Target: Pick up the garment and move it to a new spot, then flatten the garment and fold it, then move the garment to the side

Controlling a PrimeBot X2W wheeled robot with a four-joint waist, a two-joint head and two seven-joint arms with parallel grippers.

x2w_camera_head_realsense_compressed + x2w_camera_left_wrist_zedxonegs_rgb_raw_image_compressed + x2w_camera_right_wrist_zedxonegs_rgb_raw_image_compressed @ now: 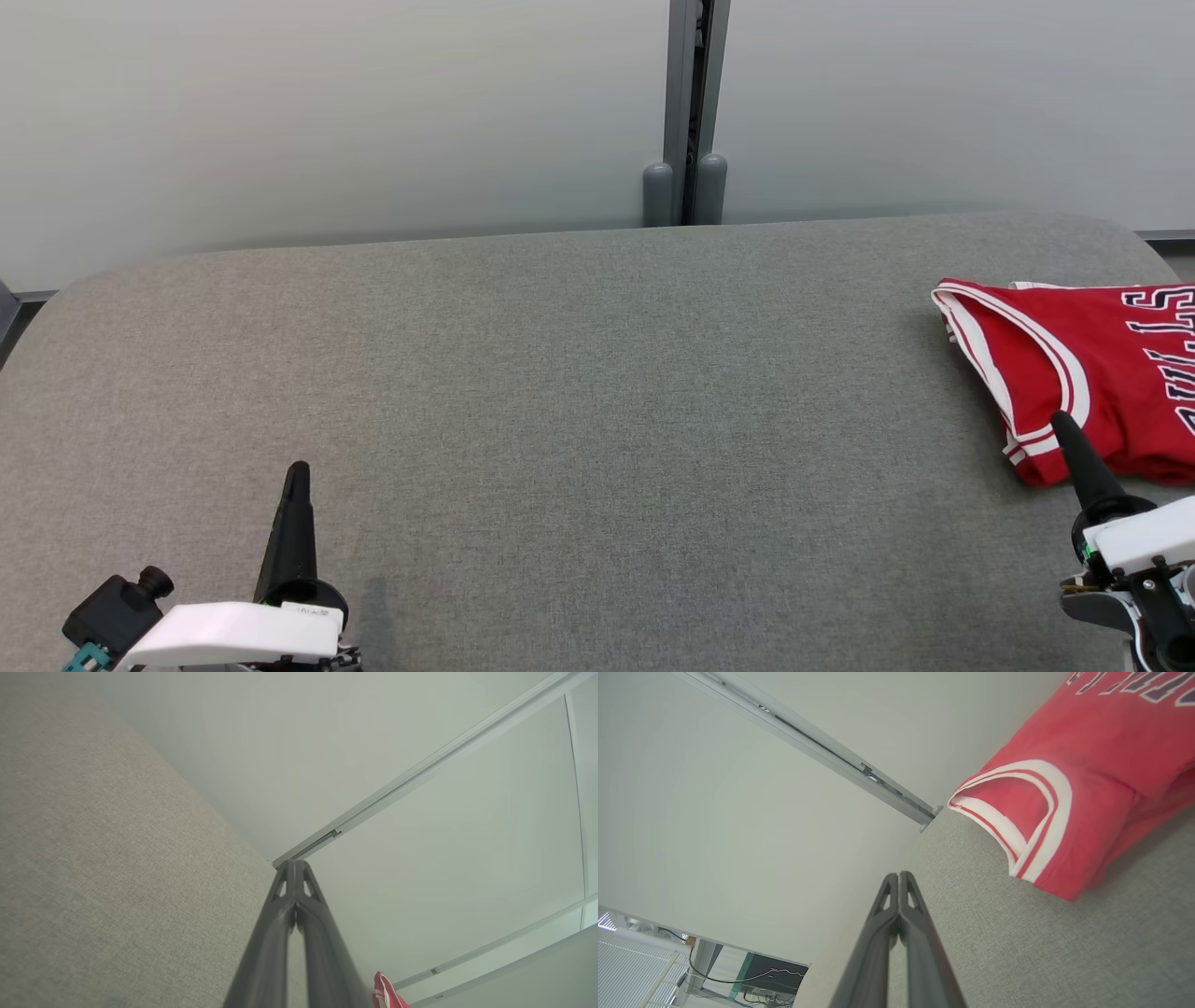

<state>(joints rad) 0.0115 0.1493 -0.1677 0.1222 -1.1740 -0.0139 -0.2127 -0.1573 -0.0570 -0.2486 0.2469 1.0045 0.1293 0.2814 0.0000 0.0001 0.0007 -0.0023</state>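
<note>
The red sleeveless basketball jersey with white trim and dark lettering (pixel 1102 373) is seen at the far right of the head view, lying on the grey fabric-covered desk (pixel 560 373) and cut off by the right edge of the frame. It is gathered into a compact, layered shape, with an armhole band doubled over at its left side, so it is judged to be folded already and set to the side. The middle and left of the desk are seen as bare grey fabric.

The left claw (pixel 297 476) is found at the lower left of the head view, its two dark fingers pressed together with nothing between them. The right claw (pixel 1064 431) is found at the lower right, likewise closed and empty. In the head view its tip overlaps the jersey's lower left corner. In the right wrist view it is seen apart from the cloth, which lies at the upper right of that frame, with grey fabric between them.

The pick-up, flattening, folding and move aside are judged to be done. Little is judged to be left beyond drawing the arms back. How neat the fold is cannot be told, as part of the jersey is out of frame.
</note>
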